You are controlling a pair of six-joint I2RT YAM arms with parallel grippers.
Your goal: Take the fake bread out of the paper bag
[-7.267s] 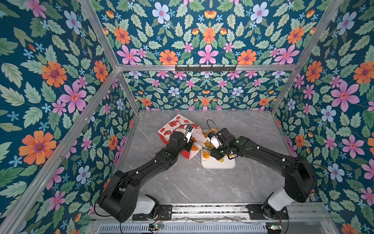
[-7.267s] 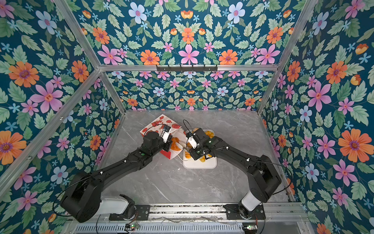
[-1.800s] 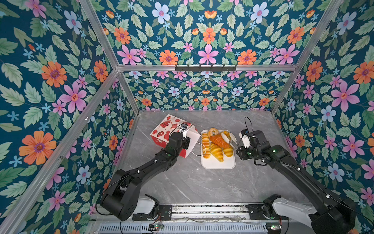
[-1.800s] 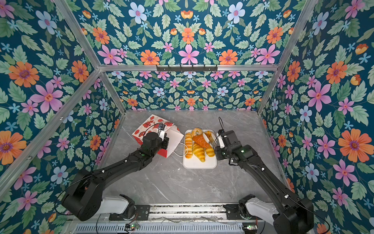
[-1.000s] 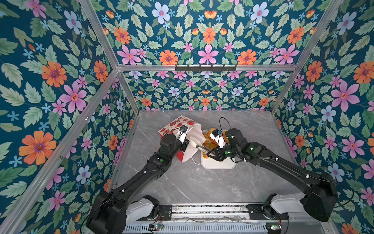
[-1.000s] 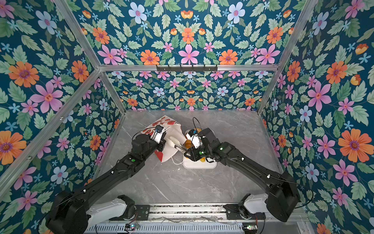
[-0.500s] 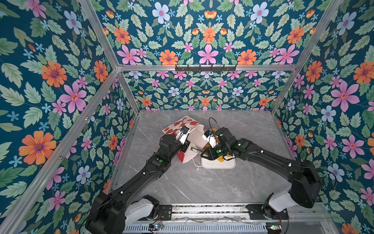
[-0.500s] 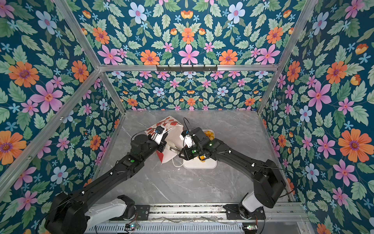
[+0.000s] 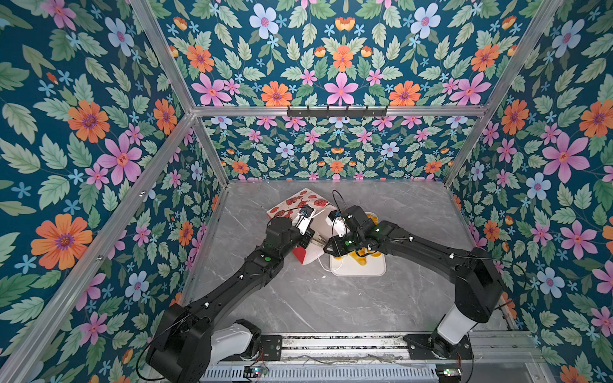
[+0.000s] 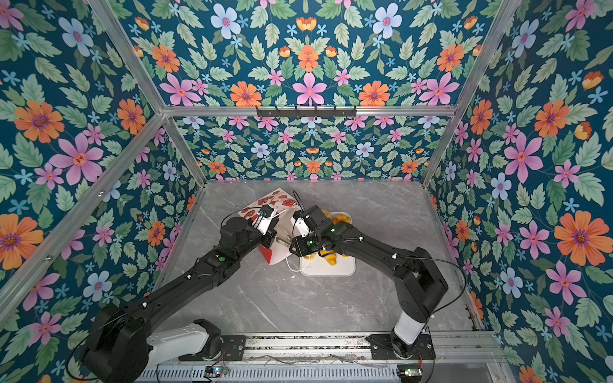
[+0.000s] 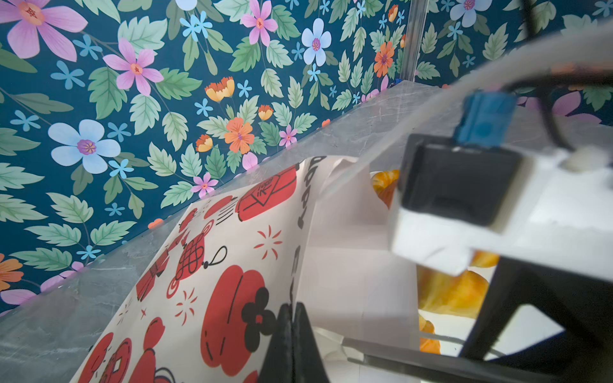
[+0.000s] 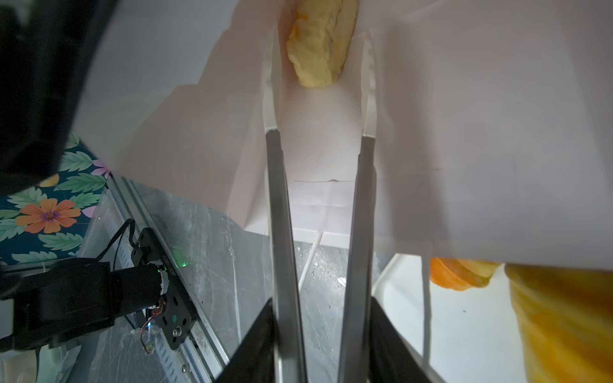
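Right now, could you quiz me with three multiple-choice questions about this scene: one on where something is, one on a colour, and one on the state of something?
1. Where does the pale yellow bread between the right jaws lie?
A) on the tray
B) inside the bag
C) on the bare table

2. What colour are the big prints on the bag's outside?
A) red
B) green
C) blue

3. How do the left jaws stand?
A) wide open
B) shut on a bread
C) shut on the bag's edge

Answers:
1 B: white paper walls surround it in the right wrist view.
2 A: red shapes cover the bag's outside in the left wrist view.
3 C: they pinch the paper rim in the left wrist view.
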